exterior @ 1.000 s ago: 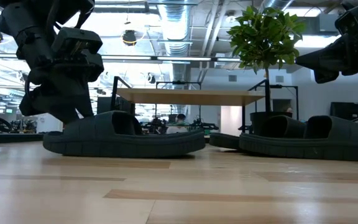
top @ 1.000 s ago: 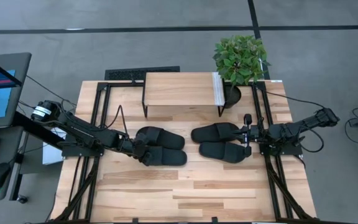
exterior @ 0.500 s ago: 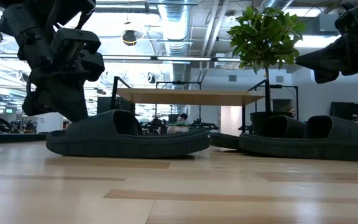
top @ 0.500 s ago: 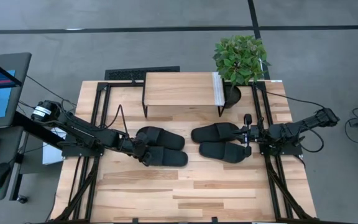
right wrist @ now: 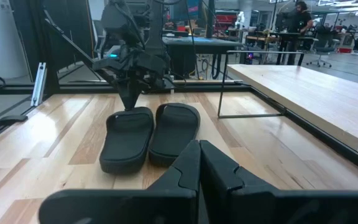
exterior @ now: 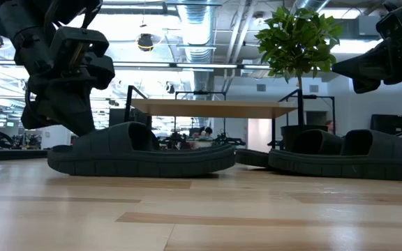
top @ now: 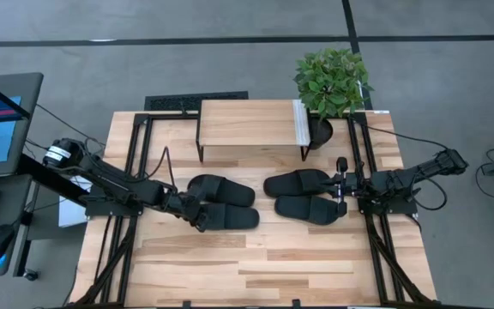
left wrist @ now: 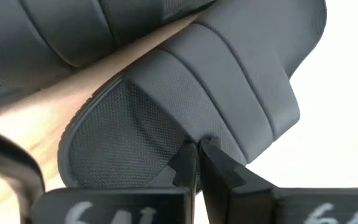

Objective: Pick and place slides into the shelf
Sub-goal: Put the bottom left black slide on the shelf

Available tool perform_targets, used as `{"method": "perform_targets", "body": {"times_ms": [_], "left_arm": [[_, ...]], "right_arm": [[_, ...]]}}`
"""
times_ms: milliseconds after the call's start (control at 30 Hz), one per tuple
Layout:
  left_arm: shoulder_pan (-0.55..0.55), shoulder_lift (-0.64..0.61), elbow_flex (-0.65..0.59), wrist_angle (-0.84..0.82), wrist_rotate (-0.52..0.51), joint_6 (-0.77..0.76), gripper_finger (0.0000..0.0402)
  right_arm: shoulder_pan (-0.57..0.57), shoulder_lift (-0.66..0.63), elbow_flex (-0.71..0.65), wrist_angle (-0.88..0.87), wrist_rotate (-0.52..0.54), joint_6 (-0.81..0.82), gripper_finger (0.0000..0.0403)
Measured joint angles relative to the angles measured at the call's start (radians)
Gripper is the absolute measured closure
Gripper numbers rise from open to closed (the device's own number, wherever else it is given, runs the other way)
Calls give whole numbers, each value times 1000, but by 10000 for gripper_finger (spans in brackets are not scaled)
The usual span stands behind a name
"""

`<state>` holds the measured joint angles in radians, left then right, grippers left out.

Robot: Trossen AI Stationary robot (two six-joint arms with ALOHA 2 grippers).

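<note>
Shelf (top: 247,123) carried nothing; no slide had been placed. All four slides lay on the table in front of it: left pair (top: 221,202) and right pair (top: 303,196), only a small gap between them.

Left gripper (top: 197,215) was down at the toe end of the near left slide (exterior: 142,150); its fingers (left wrist: 188,168) were pinched together on the edge of the strap.

Right gripper (top: 343,190) was shut on nothing, waiting beside the right pair.

Judgement: first pick just begun; lifts and placements all remained.
</note>
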<state>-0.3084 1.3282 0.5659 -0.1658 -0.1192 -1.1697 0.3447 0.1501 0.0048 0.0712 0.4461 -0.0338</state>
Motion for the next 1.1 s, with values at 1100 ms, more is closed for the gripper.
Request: {"method": "perform_targets", "body": {"times_ms": [1100], "left_arm": [[-190, -238, 1, 16, -421, 60, 401]], "right_arm": [[0, 0, 0, 0, 0, 0, 403]]}}
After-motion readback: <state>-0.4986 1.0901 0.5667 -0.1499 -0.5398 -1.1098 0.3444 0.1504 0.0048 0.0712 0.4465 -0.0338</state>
